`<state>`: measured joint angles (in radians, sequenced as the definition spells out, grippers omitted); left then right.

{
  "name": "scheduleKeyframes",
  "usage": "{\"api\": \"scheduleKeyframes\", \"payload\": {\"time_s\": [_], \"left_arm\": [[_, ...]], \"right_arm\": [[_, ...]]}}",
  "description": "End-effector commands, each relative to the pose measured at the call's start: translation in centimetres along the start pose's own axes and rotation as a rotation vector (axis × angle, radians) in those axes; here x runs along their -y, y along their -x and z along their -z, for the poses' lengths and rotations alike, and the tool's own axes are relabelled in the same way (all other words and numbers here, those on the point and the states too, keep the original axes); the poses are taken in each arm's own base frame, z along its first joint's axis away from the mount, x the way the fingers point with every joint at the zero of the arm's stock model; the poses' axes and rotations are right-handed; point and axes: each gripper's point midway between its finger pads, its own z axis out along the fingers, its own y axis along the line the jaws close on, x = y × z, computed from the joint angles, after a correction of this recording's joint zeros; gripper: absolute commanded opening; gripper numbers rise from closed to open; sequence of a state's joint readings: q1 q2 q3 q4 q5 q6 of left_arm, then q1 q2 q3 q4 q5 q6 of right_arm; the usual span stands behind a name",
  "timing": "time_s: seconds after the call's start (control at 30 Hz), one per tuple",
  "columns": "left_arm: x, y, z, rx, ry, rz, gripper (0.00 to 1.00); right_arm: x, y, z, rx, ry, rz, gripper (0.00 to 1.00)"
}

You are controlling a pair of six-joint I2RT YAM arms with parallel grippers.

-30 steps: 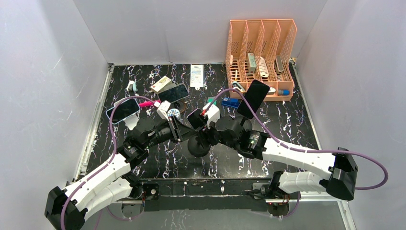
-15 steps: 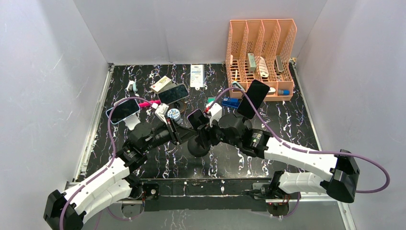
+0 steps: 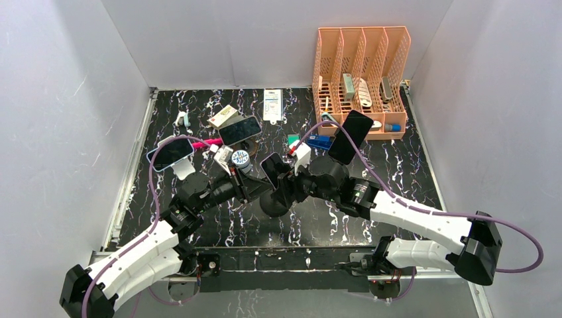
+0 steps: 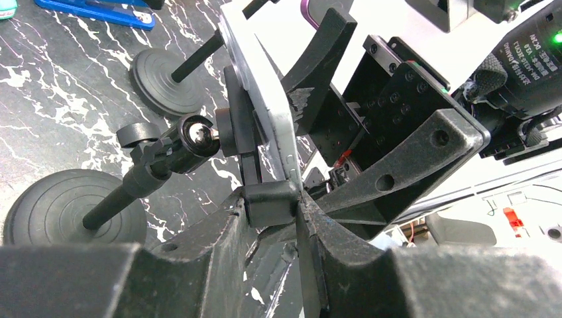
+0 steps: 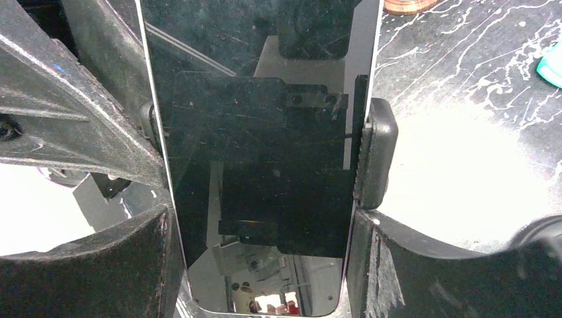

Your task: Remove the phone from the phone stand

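Note:
A black phone (image 3: 272,168) sits in a black stand with a round base (image 3: 272,204) at the table's middle. In the right wrist view its dark screen (image 5: 258,132) fills the gap between my right fingers (image 5: 99,152), which press on both long edges. My right gripper (image 5: 262,218) is shut on the phone, beside the stand's side clamp (image 5: 378,156). In the left wrist view my left gripper (image 4: 291,205) is shut on the stand's lower clamp block (image 4: 268,202), below the phone's silver edge (image 4: 262,93). The stand's ball joint (image 4: 195,134) and base (image 4: 66,209) lie to the left.
Three more phones stand on holders: far left (image 3: 171,151), back middle (image 3: 240,128) and right (image 3: 350,136). An orange file organizer (image 3: 361,40) with small items stands at the back right. Chargers, a white box and cables lie behind the arms. A second stand base (image 4: 166,83) is close.
Both grippers stay closed around the phone and stand. The phone has tilted and shifted slightly toward the near right, and the right arm's elbow has moved right.

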<state>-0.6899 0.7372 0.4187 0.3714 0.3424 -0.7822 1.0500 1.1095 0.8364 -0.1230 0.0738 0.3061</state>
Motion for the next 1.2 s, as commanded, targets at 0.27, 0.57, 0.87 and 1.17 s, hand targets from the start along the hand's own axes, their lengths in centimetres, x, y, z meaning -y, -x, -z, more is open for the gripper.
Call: {"api": "scheduleKeyframes", "payload": {"time_s": [0.27, 0.57, 0.87, 1.17], "left_arm": [[-2.7, -2.0, 0.1, -0.07, 0.072, -0.026, 0.0], [-2.9, -1.6, -0.8, -0.096, 0.1, -0.035, 0.0], [-2.2, -0.9, -1.2, -0.104, 0.096, -0.031, 0.1], [-0.6, 0.4, -0.3, -0.067, 0.081, -0.026, 0.52]], "right_arm": [[1.8, 0.2, 2.0, 0.009, -0.03, -0.09, 0.01], [-2.5, 2.5, 3.5, 0.035, 0.193, -0.078, 0.01], [-4.9, 4.3, 5.2, 0.071, 0.307, -0.075, 0.01], [-5.8, 5.2, 6.4, 0.083, 0.345, -0.071, 0.01]]}}
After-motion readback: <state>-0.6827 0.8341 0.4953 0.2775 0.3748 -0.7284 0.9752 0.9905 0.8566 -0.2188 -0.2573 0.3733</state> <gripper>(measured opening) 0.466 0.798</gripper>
